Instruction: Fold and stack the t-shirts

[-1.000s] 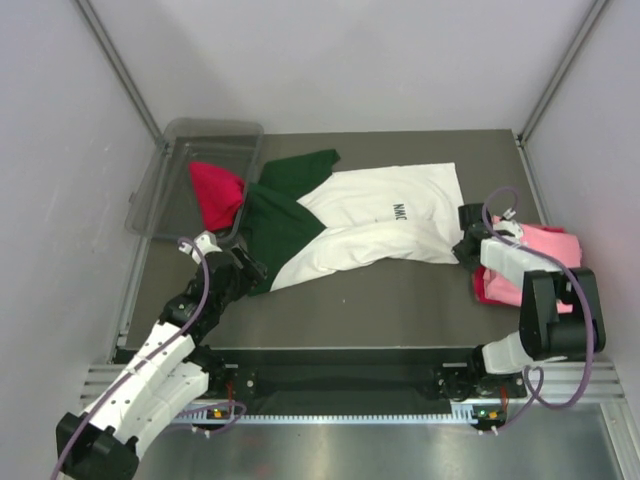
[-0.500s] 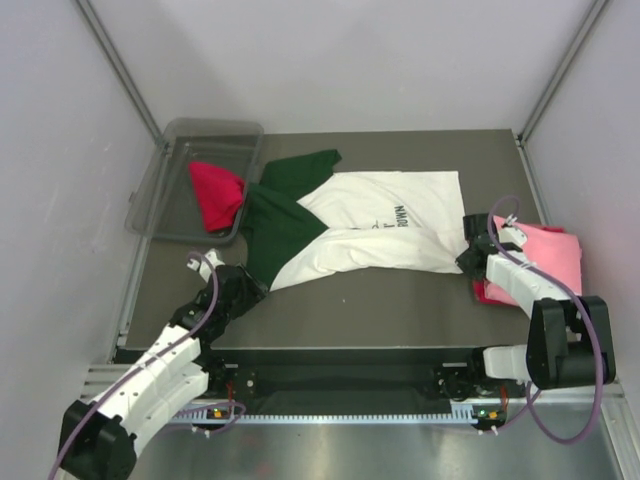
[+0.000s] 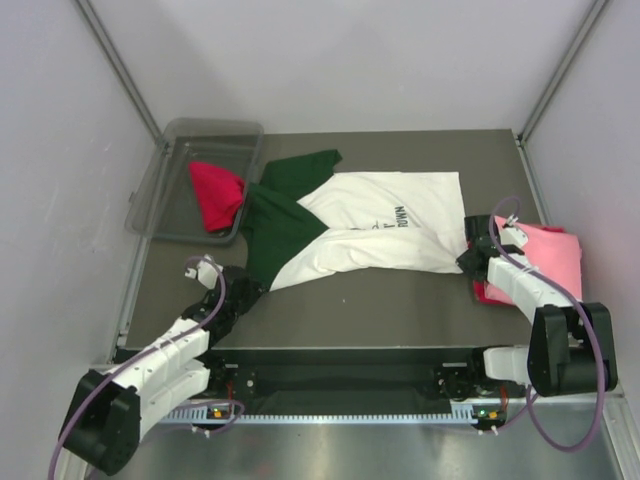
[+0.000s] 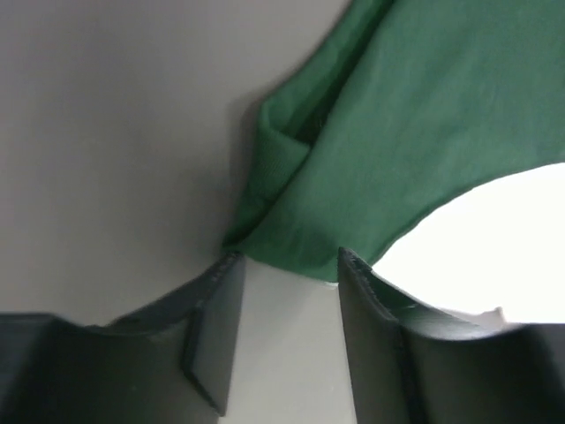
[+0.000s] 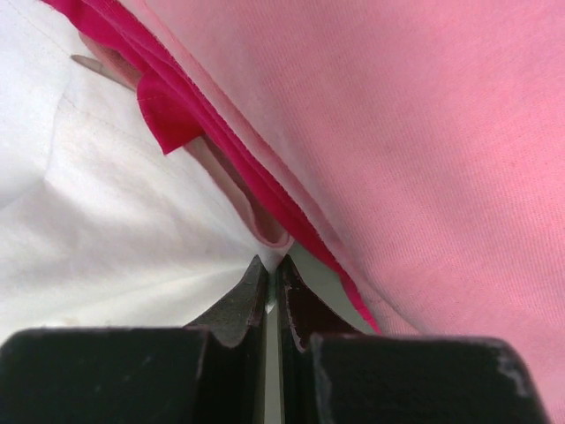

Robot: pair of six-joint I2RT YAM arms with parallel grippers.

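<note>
The white t-shirt (image 3: 385, 230) with dark green sleeves (image 3: 275, 232) and black chest print lies spread across the middle of the table. My left gripper (image 3: 242, 292) is open at the near corner of the lower green sleeve (image 4: 388, 132). In the left wrist view the sleeve's hem sits just at the fingertips (image 4: 231, 269), with bare table between the fingers. My right gripper (image 3: 470, 256) is shut on the white shirt's right corner (image 5: 132, 238), pinching a fold of white cloth. Beside it lies a folded pink t-shirt (image 3: 548, 252) on top of a red one (image 3: 481, 292). Another red t-shirt (image 3: 215, 192) lies in the bin.
The clear grey plastic bin (image 3: 165, 185) stands at the back left, its near edge touching the green sleeve. Grey walls close in on both sides. In the right wrist view the pink shirt (image 5: 424, 132) and a red edge (image 5: 168, 110) lie close against the pinched white cloth.
My left arm has come down to the sleeve's corner, and its jaws have narrowed. The right gripper has shifted slightly nearer, pulling the white shirt flatter.
</note>
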